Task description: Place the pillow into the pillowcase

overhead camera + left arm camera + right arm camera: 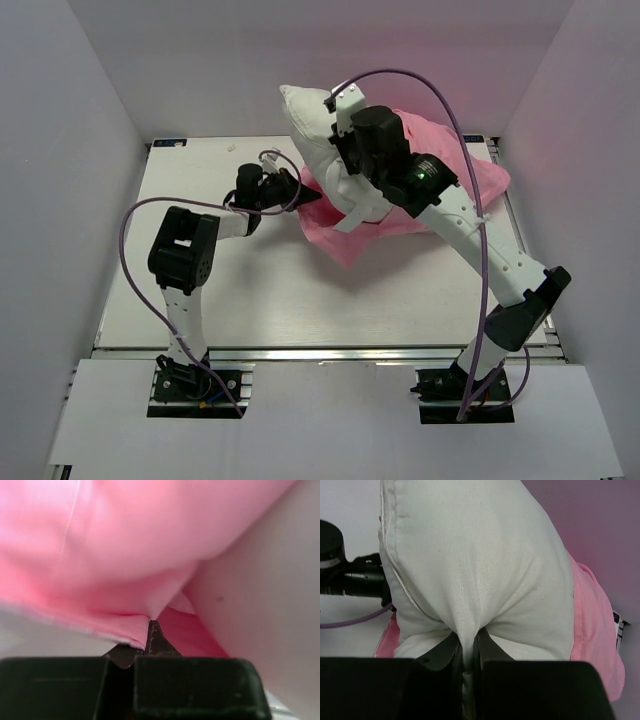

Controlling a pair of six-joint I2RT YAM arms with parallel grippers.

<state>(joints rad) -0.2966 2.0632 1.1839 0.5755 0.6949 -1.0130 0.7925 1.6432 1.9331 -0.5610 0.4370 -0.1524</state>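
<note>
From above, the right arm point(450, 215) covers the middle of the pillow point(305, 120) and the place where it meets the pillowcase point(478, 178), so how far in it sits cannot be told. In the left wrist view the pillowcase is blurred and runs off the top and left edges. The right gripper's point(468, 646) fingers point(492, 650) sink into a pillow fold, tips unseen.

The top external camera looks down from above and behind the arm bases, which sit along the bottom of its frame, and takes in the whole counter point(300, 300). The left wrist camera looks past the left gripper point(150, 627), so near the pillowcase point(125, 545) that pink fills the upper frame. The right wrist camera looks along the right gripper point(469, 642) at the pillow point(480, 565), close up. The left arm point(350, 575) at its left edge also shows in the overhead view.
</note>
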